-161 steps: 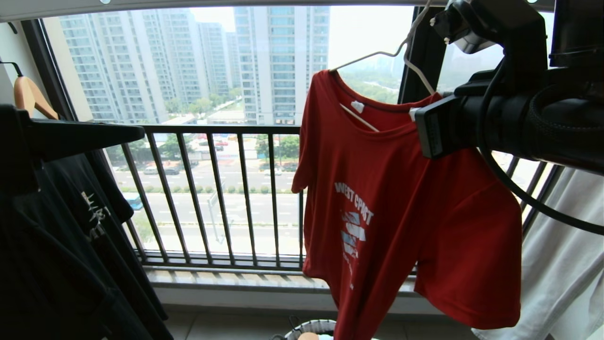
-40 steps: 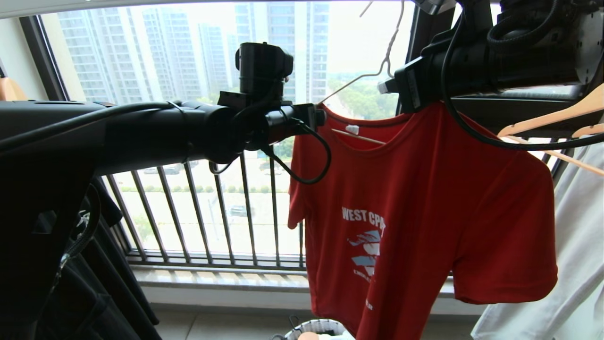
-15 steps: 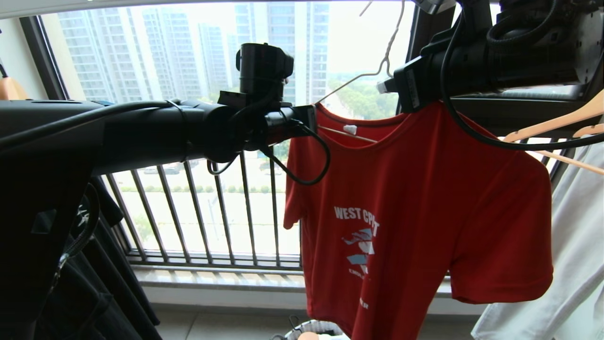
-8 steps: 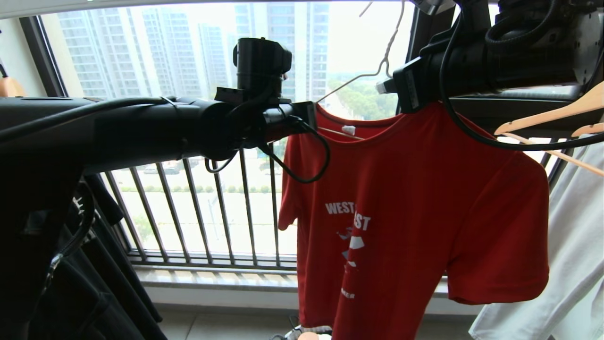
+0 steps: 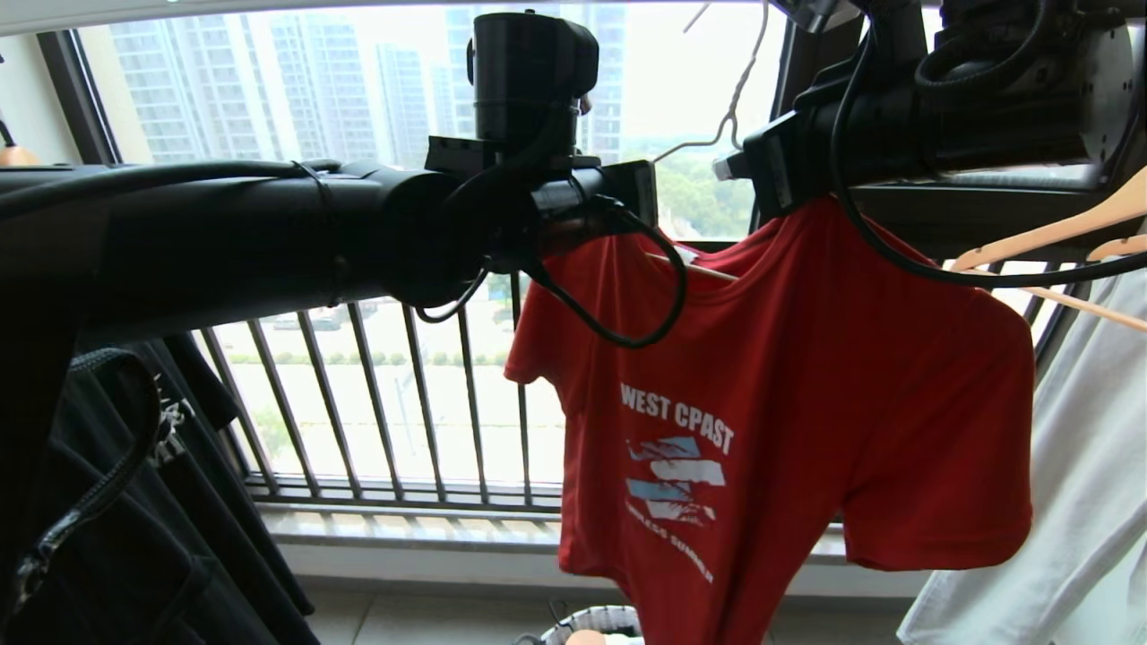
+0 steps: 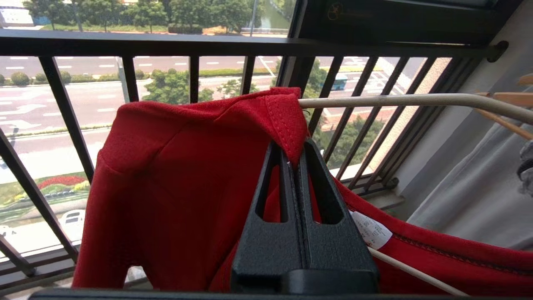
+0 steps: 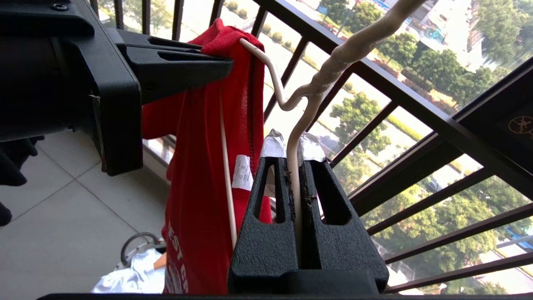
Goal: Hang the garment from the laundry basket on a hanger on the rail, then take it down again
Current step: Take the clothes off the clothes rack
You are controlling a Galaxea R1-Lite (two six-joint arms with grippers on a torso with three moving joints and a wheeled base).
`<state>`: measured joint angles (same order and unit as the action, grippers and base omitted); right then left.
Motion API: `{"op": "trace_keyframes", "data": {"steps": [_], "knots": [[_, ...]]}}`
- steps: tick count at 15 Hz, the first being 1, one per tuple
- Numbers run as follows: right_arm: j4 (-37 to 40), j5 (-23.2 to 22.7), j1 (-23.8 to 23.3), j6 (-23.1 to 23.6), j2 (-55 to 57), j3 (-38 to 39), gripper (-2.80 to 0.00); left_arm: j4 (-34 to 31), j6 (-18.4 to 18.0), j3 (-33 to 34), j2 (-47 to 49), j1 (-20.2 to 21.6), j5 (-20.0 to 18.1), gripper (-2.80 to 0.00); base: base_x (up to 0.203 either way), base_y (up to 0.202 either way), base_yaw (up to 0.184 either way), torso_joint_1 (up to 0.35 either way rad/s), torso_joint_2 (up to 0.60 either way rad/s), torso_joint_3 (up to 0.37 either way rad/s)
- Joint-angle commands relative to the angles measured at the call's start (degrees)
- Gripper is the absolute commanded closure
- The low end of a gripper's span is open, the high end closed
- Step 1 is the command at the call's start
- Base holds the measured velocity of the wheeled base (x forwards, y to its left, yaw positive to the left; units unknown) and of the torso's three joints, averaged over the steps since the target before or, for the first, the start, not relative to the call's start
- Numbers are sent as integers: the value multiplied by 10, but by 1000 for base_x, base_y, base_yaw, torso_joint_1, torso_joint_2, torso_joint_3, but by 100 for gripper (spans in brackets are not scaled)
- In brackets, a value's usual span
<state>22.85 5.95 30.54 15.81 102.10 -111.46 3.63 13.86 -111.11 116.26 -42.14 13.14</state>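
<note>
The garment (image 5: 806,403), a red T-shirt with white and blue print, hangs on the thin pale hanger (image 5: 717,143) in front of the window. My left gripper (image 6: 295,156) is shut on the hem of its neck opening at the left shoulder, right beside the bare hanger arm (image 6: 395,100). In the head view the left gripper (image 5: 641,193) sits at that bunched shoulder. My right gripper (image 7: 293,166) is shut on the hanger wire just below its twisted neck (image 7: 329,71). The laundry basket (image 5: 596,618) peeks in at the floor below. The rail is out of view.
A black T-shirt (image 5: 134,502) hangs at the left behind my left arm. Wooden hangers (image 5: 1057,224) and a white garment (image 5: 1075,493) crowd the right side. The black barred window railing (image 5: 403,403) runs close behind the garment.
My left gripper has moved right with the garment's left shoulder, bunching that side toward the neck; the shirt's body has swung. The right arm has moved a little.
</note>
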Motion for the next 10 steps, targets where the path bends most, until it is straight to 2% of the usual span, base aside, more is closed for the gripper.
{"op": "trace_keyframes", "data": {"steps": [1,8,9,10], "knots": [[2,0,0,1,1,0,0,1,2,2,-20,-15,1,0,0,0,0,0,0,0],[1,0,0,1,5,0,0,-2,0,32,-43,-28,2,0,0,0,0,0,0,0],[1,0,0,1,5,0,0,-2,-1,32,-43,-28,3,-280,0,0,0,0,0,0],[1,0,0,1,5,0,0,-2,-1,31,-44,-28,3,-280,0,0,0,0,0,0]]}}
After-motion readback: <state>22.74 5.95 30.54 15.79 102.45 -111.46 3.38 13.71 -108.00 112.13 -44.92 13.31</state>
